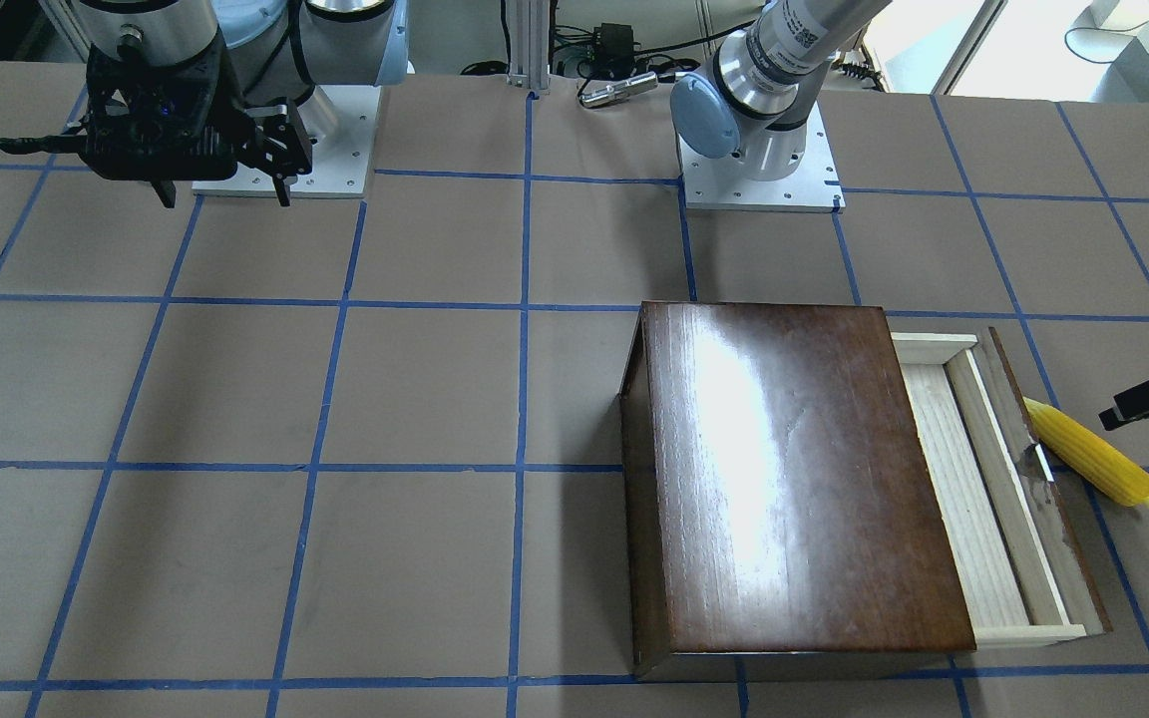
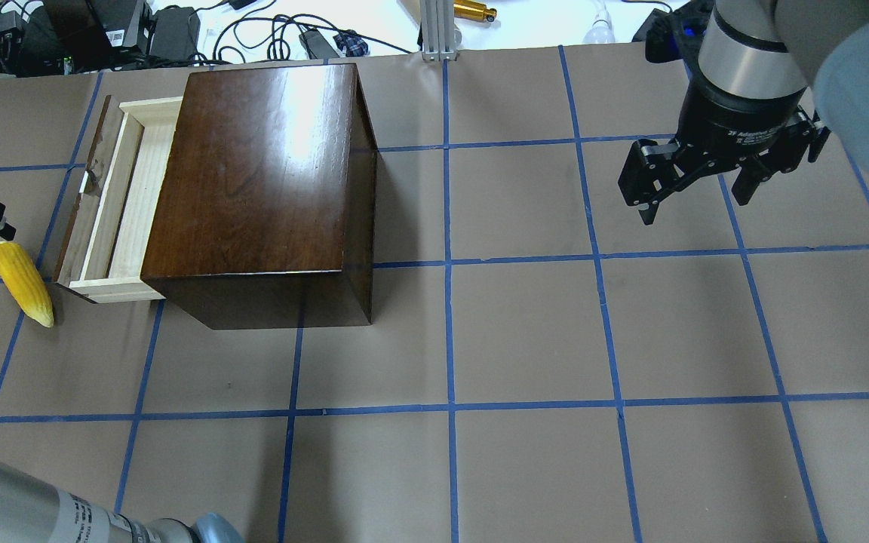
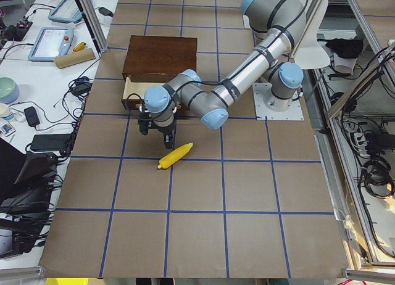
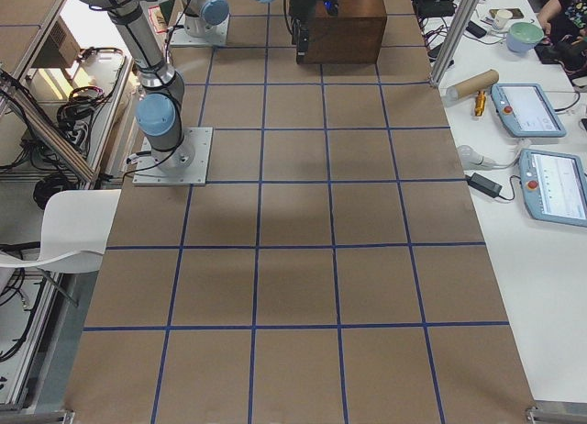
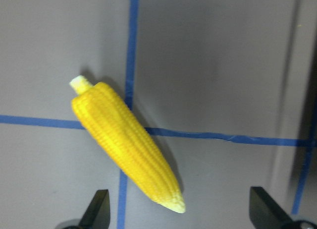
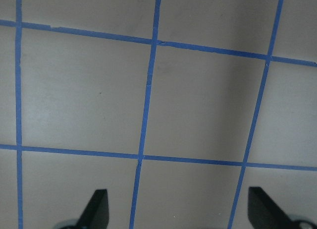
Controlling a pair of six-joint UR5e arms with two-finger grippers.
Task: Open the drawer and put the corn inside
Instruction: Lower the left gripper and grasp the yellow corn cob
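The dark-brown box [image 2: 261, 173] stands on the table with its drawer [image 2: 129, 204] pulled partly out; the pale wood tray is empty and the knob [image 1: 1038, 464] faces away from the box. The yellow corn [image 2: 22, 283] lies on the table just outside the drawer front, also seen in the front view [image 1: 1088, 454]. My left gripper [image 5: 181, 216] is open above the corn [image 5: 126, 144], whose pointed end lies between the fingers. It touches nothing. My right gripper [image 2: 695, 188] is open and empty, far off on the other side of the table.
The arm bases [image 1: 759, 184] [image 1: 285, 150] are bolted at the robot's edge. Cables and power bricks [image 2: 140, 34] lie beyond the table's far edge behind the box. Tablets [image 4: 527, 107] and a cardboard tube [image 4: 472, 83] sit on the operators' desk.
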